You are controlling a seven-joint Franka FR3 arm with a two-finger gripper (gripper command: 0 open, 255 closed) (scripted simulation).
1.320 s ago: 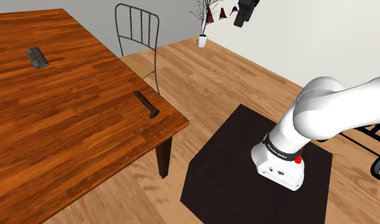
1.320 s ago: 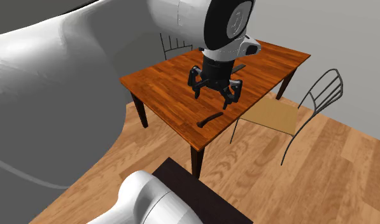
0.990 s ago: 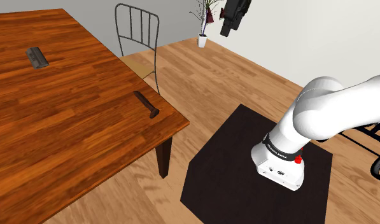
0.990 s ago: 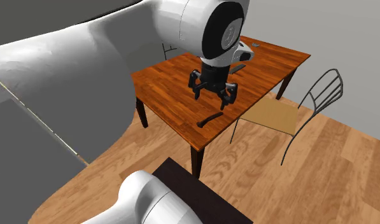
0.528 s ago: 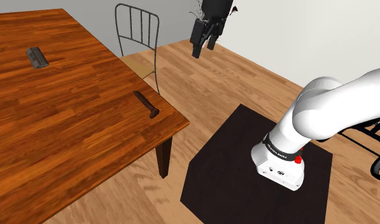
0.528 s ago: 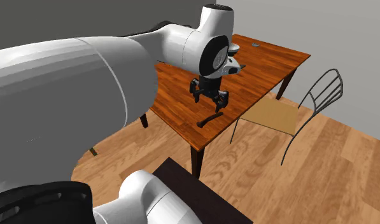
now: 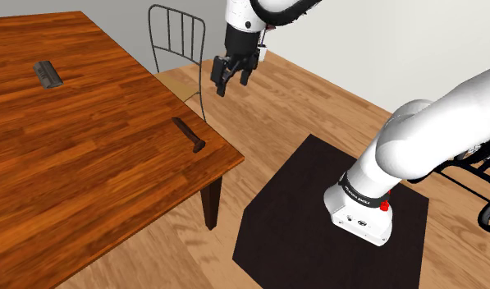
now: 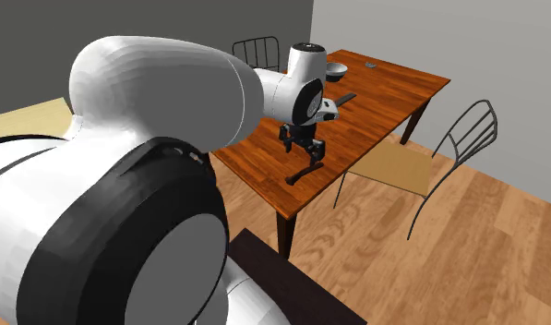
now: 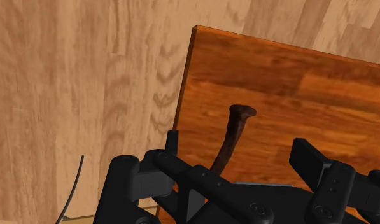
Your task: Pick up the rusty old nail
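Gripper point(image 7: 226, 82) has dropped from high by the wall toward the counter point(image 7: 95, 156) corner.
Shoulder: rusty nail point(image 7: 188, 134) lies at the counter's edge, gripper well above it. Second exterior: gripper just over the nail point(image 8: 305, 174). Wrist: jaws apart, nail point(image 9: 233, 137) between them, untouched.

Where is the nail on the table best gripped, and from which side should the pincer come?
Probably mid-shaft, from straight above, with the open pincer set across the nail. It lies flat on the table near the corner, so only the shaft's two long sides are free.
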